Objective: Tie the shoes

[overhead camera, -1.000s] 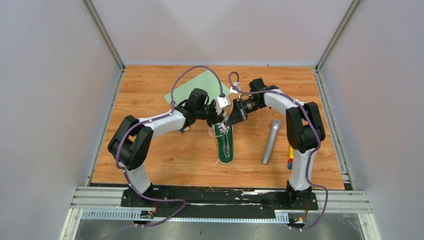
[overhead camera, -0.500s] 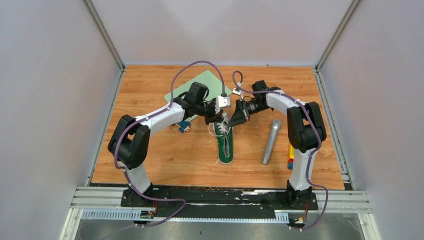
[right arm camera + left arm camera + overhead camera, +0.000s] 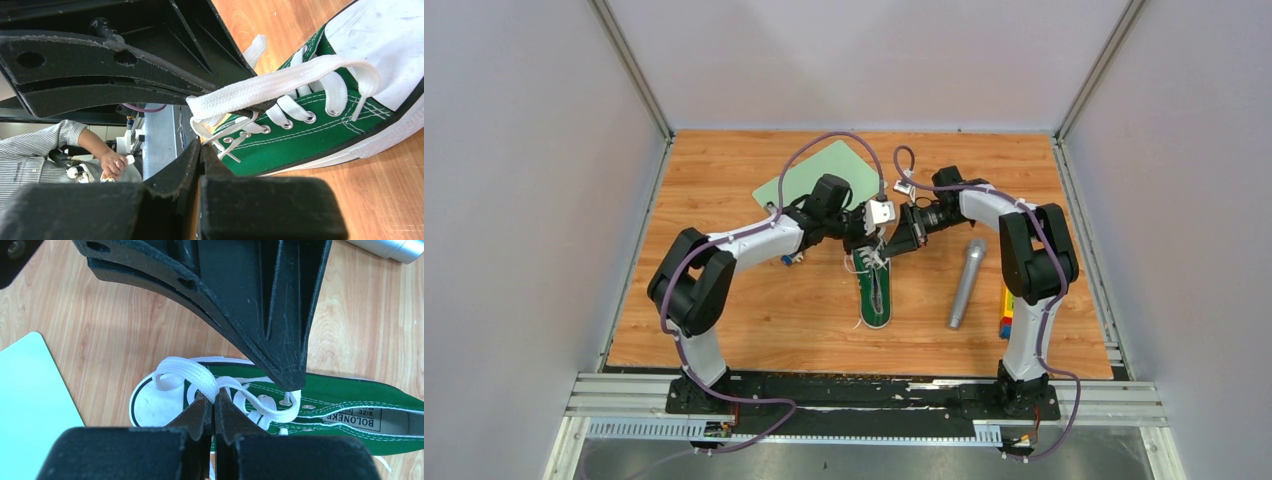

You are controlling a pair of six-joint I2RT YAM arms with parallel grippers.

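- Top external view: a green shoe point(image 3: 876, 295) is seen lying mid-table point(image 3: 724, 320), with its toe pointed away from the arm bases.
- Both grippers are brought together over its toe end. The left gripper point(image 3: 865, 243) is reached in from the left and the right gripper point(image 3: 890, 246) from the right, with their tips near each other.
- Left wrist view: the left fingers point(image 3: 197, 415) are pressed together, and a loop of the white laces point(image 3: 192, 372) is pinched between them above the toe cap point(image 3: 152, 407).
- Right wrist view: the right fingers point(image 3: 185, 160) are closed against each other. A thin lace strand is seen at their tips, but whether it is gripped cannot be told.
- A flat band of lace is stretched across the eyelets.
- A grey microphone point(image 3: 965, 283) is laid to the right of the shoe, apart from it.
- A pale green mat point(image 3: 809, 172) is partly covered by the left arm.
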